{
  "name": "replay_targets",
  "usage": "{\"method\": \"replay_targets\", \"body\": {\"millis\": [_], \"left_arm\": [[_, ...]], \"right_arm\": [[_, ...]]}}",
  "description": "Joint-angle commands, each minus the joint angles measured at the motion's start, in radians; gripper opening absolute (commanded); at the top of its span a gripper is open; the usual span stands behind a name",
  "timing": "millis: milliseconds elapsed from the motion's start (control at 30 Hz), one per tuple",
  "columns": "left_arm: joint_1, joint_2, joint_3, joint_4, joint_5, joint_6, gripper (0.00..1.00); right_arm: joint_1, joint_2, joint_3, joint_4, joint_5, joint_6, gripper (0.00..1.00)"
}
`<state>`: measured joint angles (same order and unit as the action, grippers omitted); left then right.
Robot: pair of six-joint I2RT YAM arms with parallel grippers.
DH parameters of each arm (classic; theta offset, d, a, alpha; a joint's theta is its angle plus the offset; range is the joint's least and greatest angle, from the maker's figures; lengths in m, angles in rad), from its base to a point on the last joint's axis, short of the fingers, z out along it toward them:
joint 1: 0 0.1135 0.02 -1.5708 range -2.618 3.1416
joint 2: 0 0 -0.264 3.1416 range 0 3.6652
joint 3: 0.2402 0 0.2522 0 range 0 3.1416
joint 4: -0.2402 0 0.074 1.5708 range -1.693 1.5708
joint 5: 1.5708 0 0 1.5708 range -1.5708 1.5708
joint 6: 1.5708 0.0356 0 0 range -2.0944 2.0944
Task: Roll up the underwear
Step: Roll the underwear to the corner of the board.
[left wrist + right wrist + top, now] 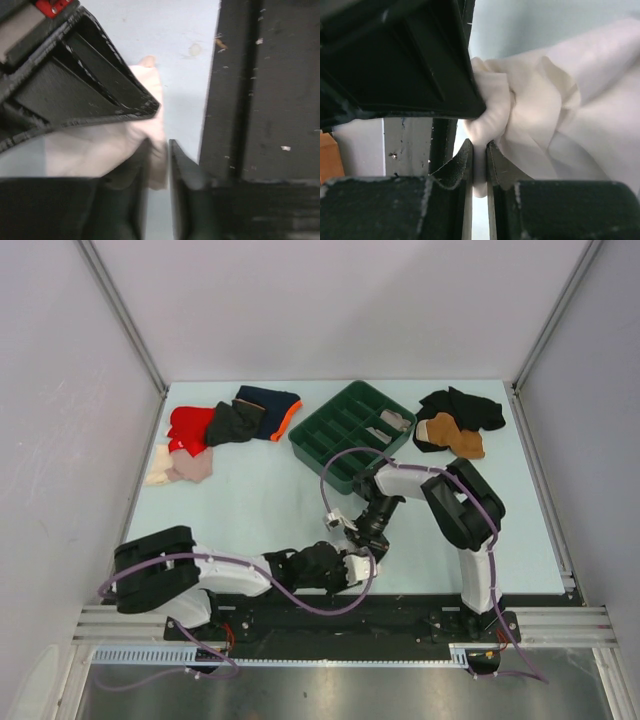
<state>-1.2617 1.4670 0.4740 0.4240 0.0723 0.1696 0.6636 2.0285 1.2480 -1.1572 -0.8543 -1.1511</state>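
The underwear (pixel 545 110) is a small white cloth, bunched up between my two grippers near the table's front edge. In the top view only a white scrap (pixel 361 566) of it shows between the arms. My right gripper (pixel 479 146) is shut on a fold of it, and the left gripper's black body sits just above. My left gripper (pixel 159 147) is shut on another edge of the cloth (pixel 100 150), close to the black front rail. In the top view the left gripper (pixel 340 566) and the right gripper (pixel 366 540) almost touch.
A green compartment tray (pixel 318 440) stands at the back centre. Red (pixel 190 427), navy-and-orange (pixel 268 410) and pale pink-beige (pixel 185 468) clothes lie back left. Black and tan garments (pixel 455 420) lie back right. The black rail (pixel 270 100) runs along the near edge.
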Motion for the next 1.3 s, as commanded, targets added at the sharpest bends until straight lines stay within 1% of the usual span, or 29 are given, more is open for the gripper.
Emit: {"method": "replay_targets", "body": {"millis": [0, 67, 167, 200, 233, 267, 300, 333, 367, 400, 433, 467, 500, 533, 567, 600, 667, 700, 733, 767, 800, 833, 867, 933, 1100, 1167, 1267], "left_arm": [[-0.005, 0.082, 0.093, -0.117, -0.017, 0.007, 0.12], [-0.005, 0.095, 0.106, -0.149, -0.041, -0.001, 0.0], [0.024, 0.093, 0.095, -0.154, -0.023, -0.039, 0.0], [0.036, 0.089, 0.091, -0.151, -0.005, -0.062, 0.0], [0.063, 0.087, 0.086, -0.146, 0.047, -0.073, 0.0], [0.08, 0.084, 0.071, -0.13, 0.07, -0.088, 0.0], [0.102, 0.082, 0.06, -0.117, 0.113, -0.122, 0.0], [0.149, 0.084, 0.051, -0.105, 0.157, -0.139, 0.0], [0.175, 0.09, 0.035, -0.078, 0.247, -0.157, 0.0], [0.201, 0.098, 0.029, -0.065, 0.291, -0.2, 0.0], [0.252, 0.111, 0.026, -0.056, 0.334, -0.215, 0.0], [0.275, 0.133, 0.02, -0.035, 0.415, -0.232, 0.0], [0.298, 0.148, 0.018, -0.022, 0.453, -0.266, 0.0], [0.339, 0.164, 0.018, -0.013, 0.495, -0.281, 0.0], [0.358, 0.194, 0.024, -0.001, 0.547, -0.312, 0.0], [0.372, 0.21, 0.028, 0.001, 0.57, -0.326, 0.0], [0.409, 0.242, 0.043, 0.002, 0.603, -0.369, 0.0], [0.419, 0.272, 0.046, 0.002, 0.627, -0.381, 0.01], [0.438, 0.285, 0.049, 0.007, 0.635, -0.392, 0.0], [0.444, 0.294, 0.049, 0.012, 0.641, -0.41, 0.0], [0.45, 0.306, 0.049, 0.012, 0.638, -0.421, 0.0], [0.464, 0.312, 0.046, 0.01, 0.641, -0.429, 0.0], [0.469, 0.317, 0.043, 0.015, 0.643, -0.444, 0.0], [0.487, 0.329, 0.037, 0.021, 0.646, -0.458, 0.01], [0.499, 0.349, 0.037, 0.033, 0.65, -0.481, 0.01], [0.501, 0.352, 0.04, 0.038, 0.65, -0.489, 0.0], [0.504, 0.351, 0.043, 0.041, 0.649, -0.495, 0.01]], "right_arm": [[-0.019, 0.013, 0.024, -0.024, -0.011, 0.004, 0.14], [-0.035, -0.002, 0.024, -0.025, -0.026, 0.002, 0.16], [-0.061, -0.052, 0.022, -0.024, -0.054, -0.001, 0.2], [-0.087, -0.072, 0.022, -0.018, -0.067, 0.002, 0.23], [-0.097, -0.091, 0.022, -0.013, -0.071, 0.005, 0.24], [-0.114, -0.109, 0.019, -0.006, -0.072, 0.01, 0.25], [-0.142, -0.155, 0.016, 0.028, -0.066, 0.019, 0.29], [-0.157, -0.178, 0.011, 0.048, -0.06, 0.046, 0.31], [-0.17, -0.203, -0.004, 0.065, -0.052, 0.054, 0.32], [-0.188, -0.247, -0.01, 0.101, -0.028, 0.062, 0.33], [-0.193, -0.275, -0.019, 0.115, -0.016, 0.059, 0.34], [-0.196, -0.301, -0.033, 0.129, -0.006, 0.047, 0.34], [-0.194, -0.359, -0.06, 0.142, 0.001, 0.028, 0.35], [-0.188, -0.39, -0.08, 0.143, 0.0, -0.039, 0.36], [-0.177, -0.419, -0.1, 0.146, -0.002, -0.071, 0.37], [-0.165, -0.456, -0.152, 0.158, 0.006, -0.105, 0.4], [-0.098, -0.557, -0.214, 0.195, 0.033, -0.186, 0.43], [-0.067, -0.589, -0.295, 0.267, 0.082, -0.191, 0.47], [0.003, -0.65, -0.329, 0.313, 0.112, -0.191, 0.48], [0.034, -0.672, -0.37, 0.356, 0.142, -0.191, 0.5], [0.071, -0.694, -0.402, 0.448, 0.206, -0.19, 0.52], [0.099, -0.712, -0.46, 0.486, 0.236, -0.188, 0.53], [0.138, -0.732, -0.481, 0.554, 0.276, -0.19, 0.54], [0.162, -0.737, -0.519, 0.608, 0.307, -0.184, 0.54], [0.223, -0.712, -0.585, 0.769, 0.44, -0.182, 0.54], [0.232, -0.706, -0.616, 0.807, 0.478, -0.187, 0.54], [0.237, -0.682, -0.628, 0.815, 0.491, -0.187, 0.54]]}}
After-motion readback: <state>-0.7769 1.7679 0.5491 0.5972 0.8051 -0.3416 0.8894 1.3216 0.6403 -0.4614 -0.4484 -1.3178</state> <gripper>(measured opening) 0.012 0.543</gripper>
